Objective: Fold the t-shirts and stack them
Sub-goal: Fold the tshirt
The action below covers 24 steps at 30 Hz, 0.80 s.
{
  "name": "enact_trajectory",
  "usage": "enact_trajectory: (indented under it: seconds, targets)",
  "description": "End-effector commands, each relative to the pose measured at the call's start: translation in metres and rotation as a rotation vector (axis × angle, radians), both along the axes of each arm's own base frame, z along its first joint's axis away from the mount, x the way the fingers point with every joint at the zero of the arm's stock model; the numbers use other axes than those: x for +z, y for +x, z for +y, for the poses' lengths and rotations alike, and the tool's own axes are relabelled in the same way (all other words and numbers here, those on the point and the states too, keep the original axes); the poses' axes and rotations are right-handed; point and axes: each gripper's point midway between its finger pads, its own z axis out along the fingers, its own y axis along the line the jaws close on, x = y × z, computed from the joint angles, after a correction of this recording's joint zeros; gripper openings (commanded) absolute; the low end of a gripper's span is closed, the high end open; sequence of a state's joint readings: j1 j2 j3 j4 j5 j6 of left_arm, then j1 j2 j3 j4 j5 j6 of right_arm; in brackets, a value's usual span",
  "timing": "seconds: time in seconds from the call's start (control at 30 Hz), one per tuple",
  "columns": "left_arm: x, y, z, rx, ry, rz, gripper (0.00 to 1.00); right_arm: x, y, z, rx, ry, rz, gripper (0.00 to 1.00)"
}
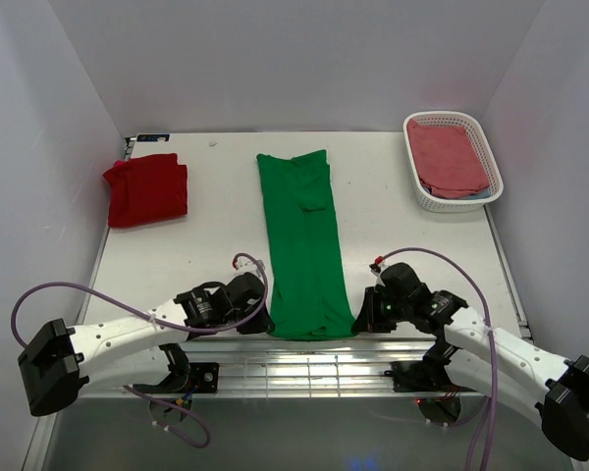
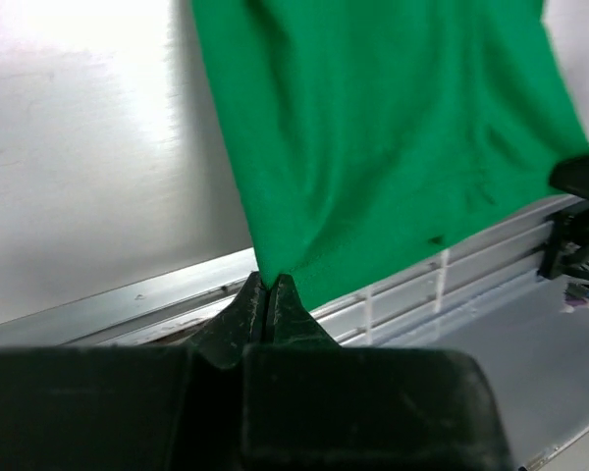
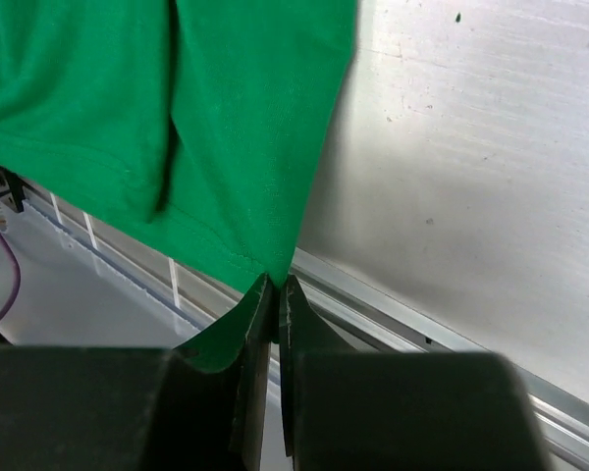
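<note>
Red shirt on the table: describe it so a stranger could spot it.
On the white table, look to the far left corner. The red shirt lies there, folded into a square. It is deep red, unlike the long green shirt mid-table, and sits outside the basket holding paler pink cloth.

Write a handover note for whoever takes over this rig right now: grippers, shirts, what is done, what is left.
Left gripper: shut on the near left corner of the green t-shirt.
Right gripper: shut on its near right corner.
Green t-shirt: a long narrow strip down the middle of the table, near hem at the front edge.
Red t-shirt: folded, far left.
Basket: far right, holding a pink cloth.
Done: red folded; green narrowed lengthwise.
Left: probably fold green end over end, then stack it with red.
</note>
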<state>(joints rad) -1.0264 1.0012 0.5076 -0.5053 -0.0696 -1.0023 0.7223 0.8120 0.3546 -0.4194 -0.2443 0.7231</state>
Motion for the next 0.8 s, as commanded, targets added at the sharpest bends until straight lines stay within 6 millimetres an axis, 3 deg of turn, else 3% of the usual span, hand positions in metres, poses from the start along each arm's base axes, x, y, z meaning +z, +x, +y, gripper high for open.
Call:
enact_trajectory:
  seconds: [0.0, 0.13, 0.17, 0.43, 0.63, 0.73, 0.77]
  targets:
    - [0.027, 0.008, -0.014, -0.033, -0.024, -0.039, 0.00, 0.008, 0.005, 0.006, 0.006, -0.020, 0.023, 0.08]
    - [0.027, 0.019, -0.025, -0.058, 0.021, -0.054, 0.00, 0.010, 0.020, 0.020, 0.045, -0.046, 0.012, 0.08]
    - [0.031, 0.023, -0.028, -0.053, 0.021, -0.067, 0.00, 0.020, 0.029, 0.027, 0.051, -0.039, -0.018, 0.08]
    - [0.041, 0.059, -0.023, 0.040, 0.109, -0.182, 0.00, 0.042, 0.083, 0.050, 0.024, -0.113, -0.102, 0.08]
    - [0.047, 0.107, -0.021, 0.097, 0.174, -0.271, 0.00, 0.045, 0.121, 0.067, 0.022, -0.193, -0.136, 0.08]
    - [0.044, 0.138, -0.009, 0.139, 0.203, -0.278, 0.00, 0.039, 0.137, 0.069, 0.009, -0.244, -0.142, 0.08]
    - [0.043, 0.145, -0.006, 0.146, 0.211, -0.281, 0.00, 0.048, 0.146, 0.074, 0.008, -0.237, -0.167, 0.08]
